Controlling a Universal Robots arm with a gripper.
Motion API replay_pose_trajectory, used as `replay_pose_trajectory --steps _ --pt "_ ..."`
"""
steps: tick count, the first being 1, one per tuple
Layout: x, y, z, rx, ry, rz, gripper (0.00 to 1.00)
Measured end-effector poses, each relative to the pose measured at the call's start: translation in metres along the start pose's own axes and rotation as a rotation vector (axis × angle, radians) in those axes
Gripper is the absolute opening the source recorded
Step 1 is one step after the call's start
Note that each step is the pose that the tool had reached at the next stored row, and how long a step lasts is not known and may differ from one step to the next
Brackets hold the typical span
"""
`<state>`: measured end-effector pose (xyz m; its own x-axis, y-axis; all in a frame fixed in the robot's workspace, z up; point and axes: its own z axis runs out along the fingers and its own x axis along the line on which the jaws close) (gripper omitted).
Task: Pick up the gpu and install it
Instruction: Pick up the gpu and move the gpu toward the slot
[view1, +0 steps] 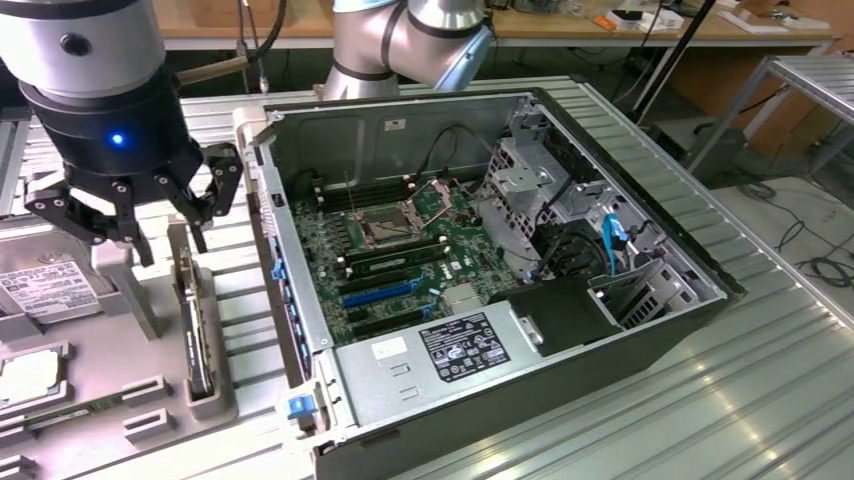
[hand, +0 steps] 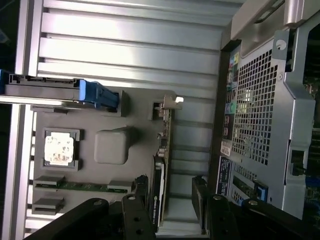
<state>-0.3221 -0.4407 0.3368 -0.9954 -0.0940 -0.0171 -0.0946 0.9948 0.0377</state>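
Memory stick (view1: 80, 415): stands on its long edge in a slot at the near edge of the grey holder tray (view1: 100, 350).
Processor chip (view1: 27, 375): seated in a square pocket of the same tray, just behind the memory stick.
Gpu (view1: 195, 320): stands on its long edge in a narrow slot of the tray, beside the side of the computer case (view1: 641, 330) that faces the exterior view's left. In the wrist view its green board (hand: 165, 145) and black cooler run between the two fingers.
Hard drive (view1: 47, 285): silver, labelled, on the tray behind the processor chip.
Gripper (view1: 167, 245): above the gpu's far end, spread wide with one finger on either side of the card, gripping nothing.
Computer case: lies open on the ribbed metal surface (view1: 694, 400), motherboard (view1: 387, 250) exposed.
Arm base (view1: 400, 40): behind the case.
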Motion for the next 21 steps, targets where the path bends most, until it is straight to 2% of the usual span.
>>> replay_pose_trajectory --steps 4,6,12,16,21 --pt "0.002 -0.0162 0.0112 -0.0001 -0.0003 0.0 0.48" --pt "0.003 -0.0211 0.0166 -0.0002 -0.0004 0.001 0.48" --pt "0.007 -0.0285 0.0332 -0.0001 -0.0005 0.006 0.48" --pt "0.01 -0.0313 0.0409 0.0001 -0.0005 0.008 0.48" --pt "0.015 -0.0372 0.0583 0.0002 -0.0008 0.014 0.48"
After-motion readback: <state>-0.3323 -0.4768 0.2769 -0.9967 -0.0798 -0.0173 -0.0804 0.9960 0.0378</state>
